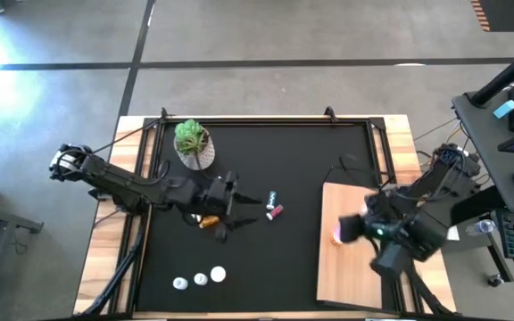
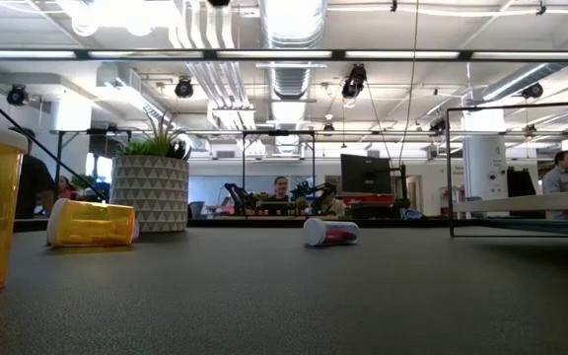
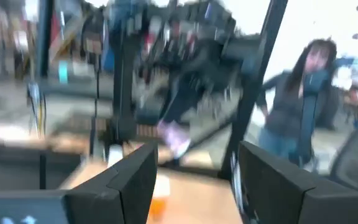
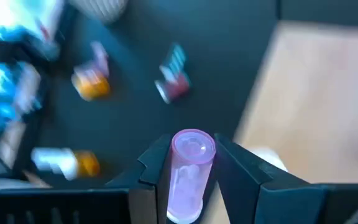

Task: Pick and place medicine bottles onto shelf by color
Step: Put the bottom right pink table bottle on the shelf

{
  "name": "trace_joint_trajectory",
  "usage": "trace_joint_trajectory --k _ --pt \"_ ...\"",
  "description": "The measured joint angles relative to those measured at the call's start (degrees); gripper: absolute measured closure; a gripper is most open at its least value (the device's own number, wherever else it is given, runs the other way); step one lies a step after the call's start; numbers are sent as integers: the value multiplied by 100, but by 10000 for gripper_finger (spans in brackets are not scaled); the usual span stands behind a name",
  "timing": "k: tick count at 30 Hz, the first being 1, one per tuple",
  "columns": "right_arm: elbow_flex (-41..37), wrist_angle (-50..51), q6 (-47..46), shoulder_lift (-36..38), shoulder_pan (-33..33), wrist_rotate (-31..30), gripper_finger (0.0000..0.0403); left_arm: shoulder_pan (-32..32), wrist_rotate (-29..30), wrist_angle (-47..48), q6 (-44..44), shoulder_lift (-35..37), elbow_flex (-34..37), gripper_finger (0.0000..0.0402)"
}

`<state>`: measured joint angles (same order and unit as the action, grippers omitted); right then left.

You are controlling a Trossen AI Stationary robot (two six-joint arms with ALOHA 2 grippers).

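Note:
A translucent pink medicine bottle (image 4: 190,171) sits between the fingers of my right gripper (image 4: 193,149), which is shut on it. That gripper (image 1: 346,230) hangs over the pale wooden shelf (image 1: 360,276). My left gripper (image 1: 230,207) stands open over the black mat, its fingers (image 3: 129,180) with nothing between them. An amber bottle (image 1: 208,220) lies on its side just by it. A teal-banded bottle (image 1: 272,196) and a pink one (image 1: 277,211) lie mid-mat. Three white-capped bottles (image 1: 201,278) stand near the front edge. My right gripper pinches the pink bottle's side walls (image 4: 182,186) between its two fingers. The bottle lies along the fingers, its round end (image 4: 193,146) out at their tips. The fingers slant down, and the bottle is lifted clear of the mat and the shelf.
A potted green plant (image 1: 193,143) in a patterned white pot stands at the mat's far left. The wooden table rim (image 1: 114,232) and a dark frame run around the mat. People sit and stand in the room beyond the table.

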<state>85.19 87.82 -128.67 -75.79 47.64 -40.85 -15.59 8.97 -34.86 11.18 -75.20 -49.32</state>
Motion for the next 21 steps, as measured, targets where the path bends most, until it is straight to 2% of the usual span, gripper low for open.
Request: trace_joint_trajectory --k 5,10,13,18,21 --pt "0 -493 735 1 -758 -1273 303 -2 202 -892 -1083 2 -35 194" --pt "0 -2182 2508 44 -1573 -2077 303 0 958 -980 -2224 2 -106 194" --pt "0 -3700 4085 44 -2055 -2226 303 2 1290 -980 -2858 2 -153 194" --pt "0 -6502 6882 -38 -2667 -2086 303 0 1424 -976 -3442 2 -168 194" --pt "0 -7733 7942 -127 -2865 -1924 303 3 1775 -1014 -3795 0 -168 194"
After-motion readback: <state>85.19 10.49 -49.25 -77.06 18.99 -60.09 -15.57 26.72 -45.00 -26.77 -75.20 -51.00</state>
